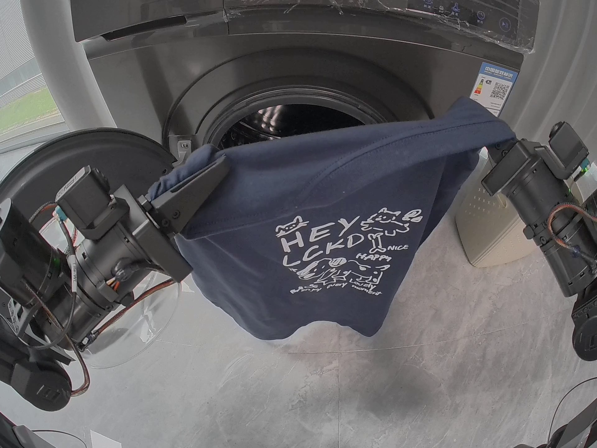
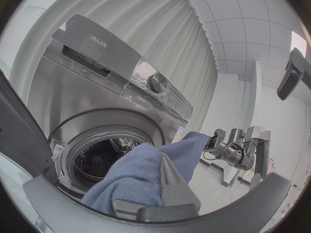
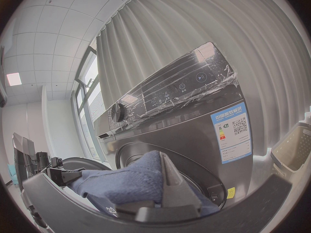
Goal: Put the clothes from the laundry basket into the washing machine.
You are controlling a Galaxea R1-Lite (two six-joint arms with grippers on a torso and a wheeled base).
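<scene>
Head view: the left gripper (image 1: 211, 166) and the right gripper (image 1: 502, 147) each clamp 1 top corner of a navy shirt (image 1: 323, 219). It hangs spread between them, white print facing out. The washing machine (image 1: 186, 70) stands just behind both, its door (image 1: 87, 157) open by the left gripper. The basket (image 1: 497, 231) sits beside the right.

Left wrist view: cloth bunches against the near finger, with the dark drum (image 2: 94, 159) beyond.

Right wrist view: the same pinch, with the basket's perforated wall nearby.

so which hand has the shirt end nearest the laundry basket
The right hand, shut on the navy shirt at the end beside the beige laundry basket; the left hand holds the other end by the open door.
</scene>
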